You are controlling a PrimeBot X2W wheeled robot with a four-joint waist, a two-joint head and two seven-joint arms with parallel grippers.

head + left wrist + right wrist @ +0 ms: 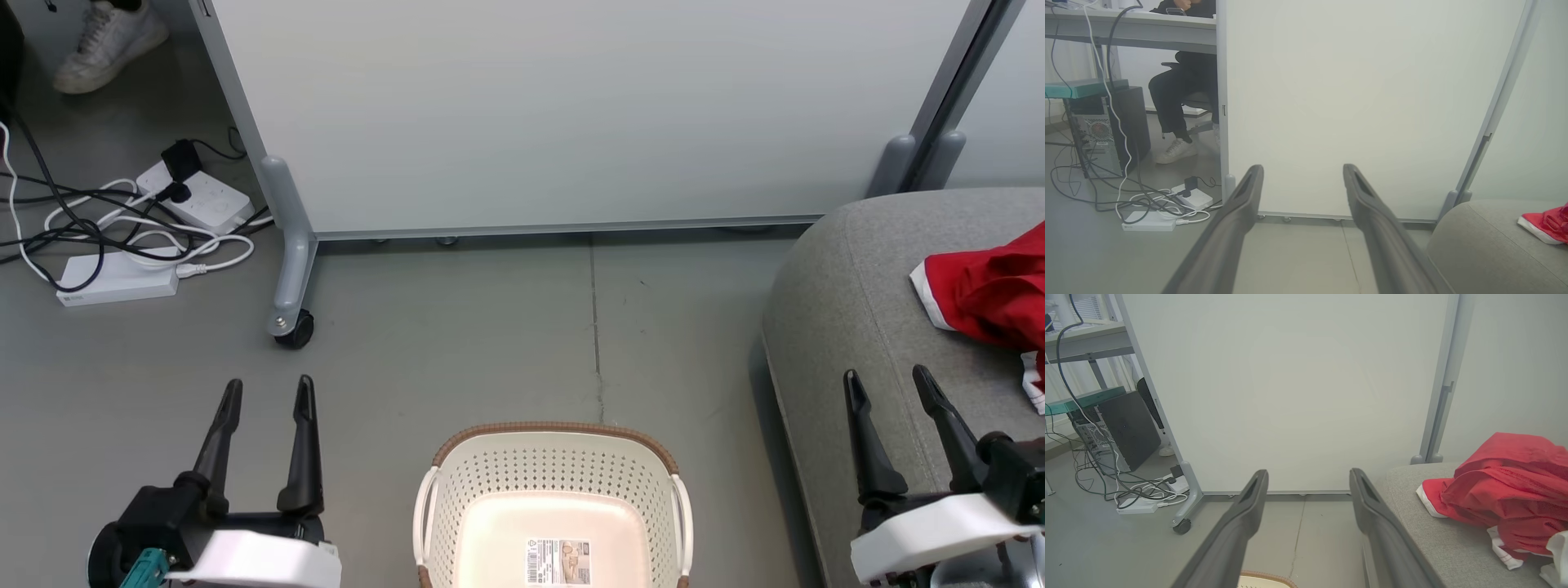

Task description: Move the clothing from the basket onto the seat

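Observation:
The cream basket (552, 490) with its brown rim stands on the floor at the bottom centre, with only a barcode label (558, 561) on its floor. Red clothing (992, 294) with white trim lies bunched on the grey seat (849, 302) at the right, and it shows again as clothing (1506, 490) on the seat (1433, 535) and as a red edge of clothing (1546, 225). My left gripper (269, 389) is open over the floor left of the basket. My right gripper (890, 380) is open above the seat's near edge, with nothing between its fingers.
A pale wheeled partition panel (563, 114) stands behind, its castor (291, 331) on the floor left of centre. Power strips and tangled cables (131, 237) lie at the far left. A person's white shoe (106, 41) sits at top left, and a computer tower (1106, 130) stands beyond.

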